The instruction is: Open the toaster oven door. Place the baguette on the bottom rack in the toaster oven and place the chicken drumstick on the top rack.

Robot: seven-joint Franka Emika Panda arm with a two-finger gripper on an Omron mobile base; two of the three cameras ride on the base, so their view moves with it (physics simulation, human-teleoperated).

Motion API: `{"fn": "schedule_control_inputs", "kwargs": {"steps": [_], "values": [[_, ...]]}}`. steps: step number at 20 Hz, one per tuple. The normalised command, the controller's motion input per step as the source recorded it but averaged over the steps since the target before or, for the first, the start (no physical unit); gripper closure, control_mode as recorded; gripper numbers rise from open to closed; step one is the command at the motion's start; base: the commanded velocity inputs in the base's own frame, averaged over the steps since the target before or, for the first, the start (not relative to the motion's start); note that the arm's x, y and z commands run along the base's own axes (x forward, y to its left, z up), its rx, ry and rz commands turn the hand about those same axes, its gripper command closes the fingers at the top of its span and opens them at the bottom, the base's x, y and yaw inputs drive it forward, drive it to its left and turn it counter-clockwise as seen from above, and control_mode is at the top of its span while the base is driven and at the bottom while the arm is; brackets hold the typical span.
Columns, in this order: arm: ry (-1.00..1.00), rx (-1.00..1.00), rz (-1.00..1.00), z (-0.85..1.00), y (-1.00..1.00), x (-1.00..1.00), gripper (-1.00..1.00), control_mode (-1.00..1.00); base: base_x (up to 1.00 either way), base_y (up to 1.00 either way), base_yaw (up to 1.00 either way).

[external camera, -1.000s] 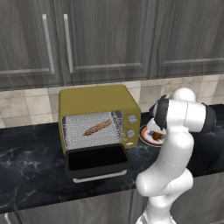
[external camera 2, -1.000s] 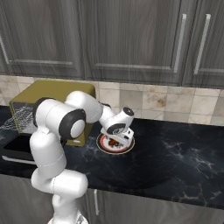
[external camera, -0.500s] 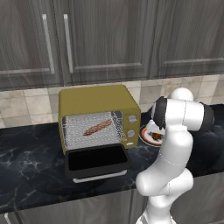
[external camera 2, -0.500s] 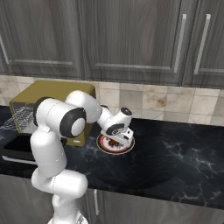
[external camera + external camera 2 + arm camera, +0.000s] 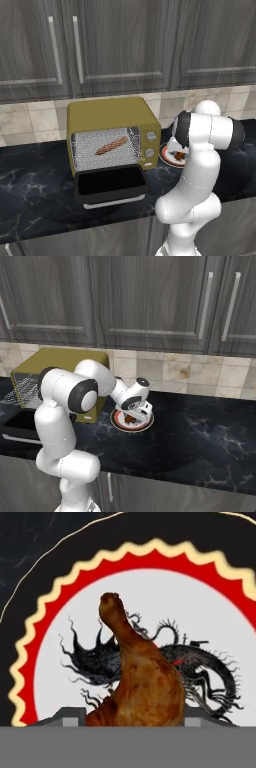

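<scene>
The mustard-yellow toaster oven (image 5: 112, 117) (image 5: 60, 362) stands on the dark counter. Its door (image 5: 112, 183) hangs open and down. The baguette (image 5: 112, 145) lies on wire mesh inside; I cannot tell the top rack from the bottom rack here. To the oven's right, the chicken drumstick (image 5: 142, 682) (image 5: 131, 418) (image 5: 179, 156) rests on a red-rimmed dragon plate (image 5: 210, 607) (image 5: 120, 423) (image 5: 166, 155). My gripper (image 5: 134, 719) (image 5: 135, 414) points down over the plate. Its fingertips (image 5: 70, 717) press against both sides of the drumstick's thick end.
Dark wooden cabinets hang above a tiled backsplash. The black marble counter (image 5: 200, 431) stretches right of the plate. The open oven door reaches toward the counter's front edge, left of my arm.
The jaws have closed in from wide open onto the drumstick. The plate and oven have stayed where they were.
</scene>
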Motion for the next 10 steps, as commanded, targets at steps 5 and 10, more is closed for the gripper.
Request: {"fn": "schedule_control_inputs", "kwargs": {"steps": [5,10], "values": [[0.01,0.0,0.0,0.0,0.0,-0.01,1.0,-1.0,0.0,0.0,0.0],[0.0,0.0,0.0,0.02,-0.02,-0.12,1.0,-1.0,0.0,0.0,0.0]]}}
